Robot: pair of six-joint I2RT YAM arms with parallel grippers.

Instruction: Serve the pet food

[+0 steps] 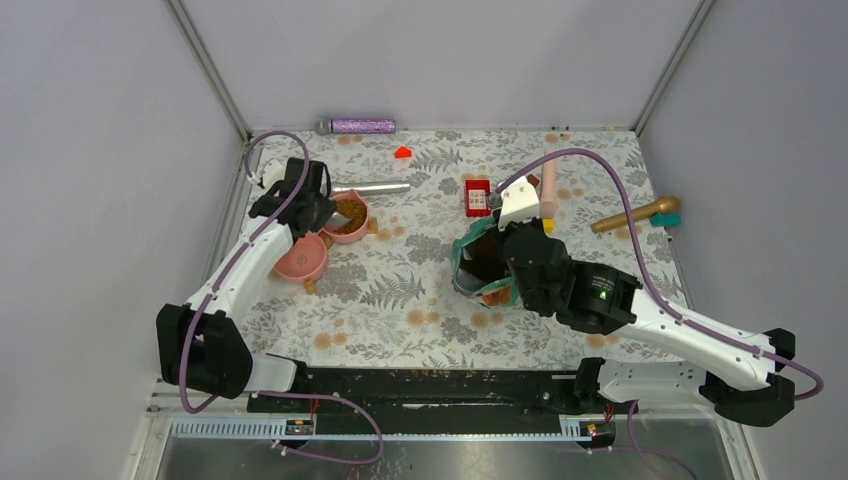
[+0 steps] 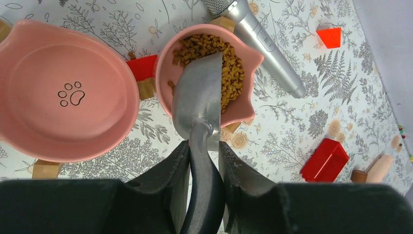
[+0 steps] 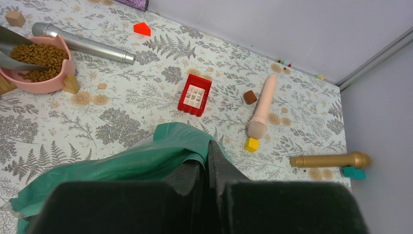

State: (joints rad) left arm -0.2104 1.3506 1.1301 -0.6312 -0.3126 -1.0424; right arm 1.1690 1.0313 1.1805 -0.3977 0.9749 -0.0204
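The pet food (image 2: pixel 230 68), a heap of small brown kibble, fills a pink eared bowl (image 2: pixel 165 68). My left gripper (image 2: pixel 203 145) is shut on the dark handle of a metal scoop (image 2: pixel 198 97). The scoop's blade reaches over that bowl's near rim onto the kibble. Beside it on the left stands an empty pink bowl (image 2: pixel 29 97) with a paw print. My right gripper (image 3: pixel 207 151) is shut on the rim of the teal bag (image 3: pixel 146 156). In the top view the bag (image 1: pixel 467 262) stands open mid-table with brown kibble inside.
A silver microphone (image 2: pixel 263 44) lies just behind the kibble bowl. Red blocks (image 2: pixel 325 159), small wooden cubes (image 2: pixel 45 168), a pink microphone (image 3: pixel 260 109), a yellow cube (image 3: pixel 251 144) and a gold microphone (image 3: pixel 331 160) are scattered on the mat. A purple tube (image 1: pixel 362 126) lies at the back wall.
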